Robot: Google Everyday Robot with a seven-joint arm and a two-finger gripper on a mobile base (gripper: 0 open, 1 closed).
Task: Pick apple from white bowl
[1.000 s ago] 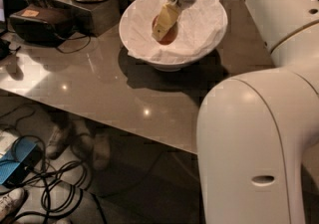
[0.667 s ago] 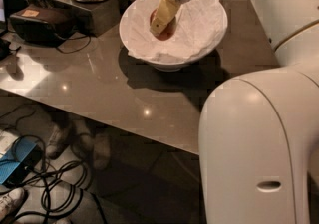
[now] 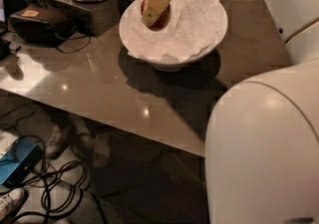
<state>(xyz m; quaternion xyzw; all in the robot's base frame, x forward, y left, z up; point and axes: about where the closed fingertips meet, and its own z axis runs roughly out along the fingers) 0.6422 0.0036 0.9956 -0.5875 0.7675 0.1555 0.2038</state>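
Pincer [image 3: 155,5] at apple [image 3: 163,18] above white bowl [image 3: 172,61]

Dim, warm light — the white bowl [image 3: 209,44] casts a dark shadow on the glossy bench [image 3: 99,86], dotted with small glare spots. The pincer [image 3: 153,13], raised above the bowl, catches light.

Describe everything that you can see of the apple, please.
The apple is small, round and dark red. Only parts of it show, because the cream-coloured gripper lies across its front from above. It is held above the far part of the white bowl, toward the picture's left, over the crinkled white paper that lines the bowl.
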